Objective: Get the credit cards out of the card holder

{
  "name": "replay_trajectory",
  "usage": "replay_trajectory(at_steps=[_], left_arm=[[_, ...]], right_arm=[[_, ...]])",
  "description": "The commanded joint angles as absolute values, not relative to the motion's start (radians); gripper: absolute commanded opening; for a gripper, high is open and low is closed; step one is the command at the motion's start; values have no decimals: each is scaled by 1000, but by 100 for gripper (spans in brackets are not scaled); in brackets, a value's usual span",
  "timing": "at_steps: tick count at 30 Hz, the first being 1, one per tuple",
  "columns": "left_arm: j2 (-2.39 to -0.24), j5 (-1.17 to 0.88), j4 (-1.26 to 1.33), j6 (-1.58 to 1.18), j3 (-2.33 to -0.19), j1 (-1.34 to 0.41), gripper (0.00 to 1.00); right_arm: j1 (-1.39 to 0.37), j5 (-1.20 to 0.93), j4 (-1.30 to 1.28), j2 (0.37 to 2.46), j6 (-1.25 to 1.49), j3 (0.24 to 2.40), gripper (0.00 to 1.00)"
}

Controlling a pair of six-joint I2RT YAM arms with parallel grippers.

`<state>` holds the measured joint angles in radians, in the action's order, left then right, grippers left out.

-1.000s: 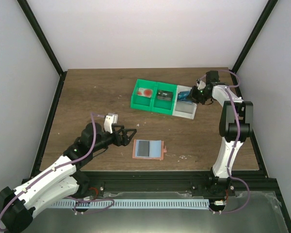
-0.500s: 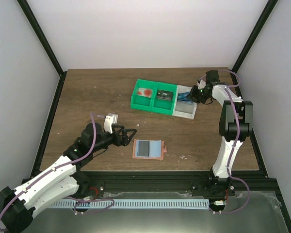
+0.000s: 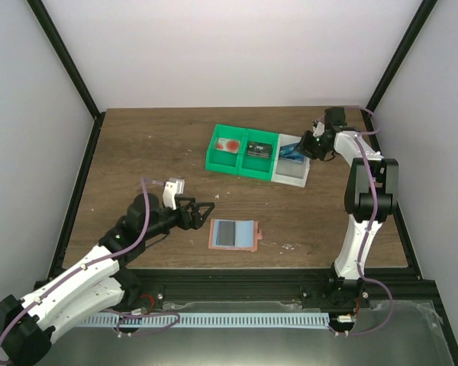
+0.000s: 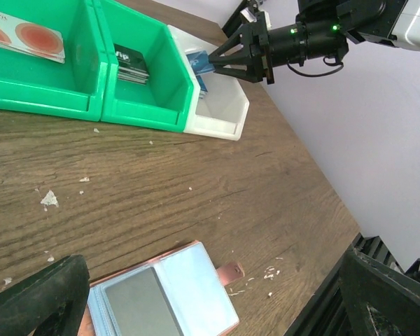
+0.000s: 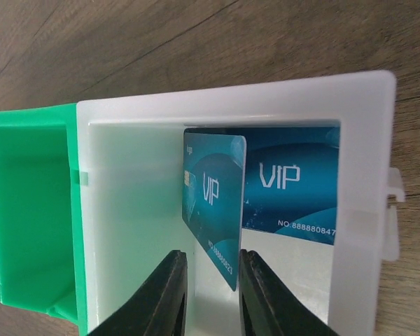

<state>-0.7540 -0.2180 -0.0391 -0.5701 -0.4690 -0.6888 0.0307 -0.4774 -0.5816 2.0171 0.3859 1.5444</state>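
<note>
The salmon-pink card holder (image 3: 233, 234) lies open on the table near the front, pale blue inside, with a grey credit card (image 3: 226, 232) in its left pocket. My left gripper (image 3: 201, 210) hovers just left of it, open wide and holding nothing. In the left wrist view the holder (image 4: 196, 280) lies between the fingers. My right gripper (image 3: 299, 149) reaches into the white bin (image 3: 291, 174). In the right wrist view a blue VIP credit card (image 5: 213, 203) stands on edge between its parted fingers (image 5: 171, 294), with a gap on the left side. A second blue card (image 5: 294, 185) leans against the bin's wall.
Two joined green bins (image 3: 240, 152) stand left of the white bin; one holds a red-and-white card (image 3: 230, 145), the other dark cards (image 3: 259, 149). Small white crumbs (image 4: 276, 275) lie on the wood by the holder's clasp tab (image 4: 229, 271).
My right gripper's jaws have parted around the blue card over the white bin, and that arm has shifted slightly back. The left arm and the holder stay put.
</note>
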Motion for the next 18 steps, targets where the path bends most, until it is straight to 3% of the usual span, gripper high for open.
replay_trajectory(at_steps=[1, 6, 18], left_arm=[[-746, -214, -51, -572, -464, -685, 99], [-749, -213, -61, -584, -461, -685, 99], [-799, -225, -75, -623, -459, -685, 99]], right_arm=[[40, -447, -588, 1999, 408, 1591, 25], [40, -415, -595, 1977, 430, 1592, 32], [28, -401, -608, 1844, 472, 1551, 37]])
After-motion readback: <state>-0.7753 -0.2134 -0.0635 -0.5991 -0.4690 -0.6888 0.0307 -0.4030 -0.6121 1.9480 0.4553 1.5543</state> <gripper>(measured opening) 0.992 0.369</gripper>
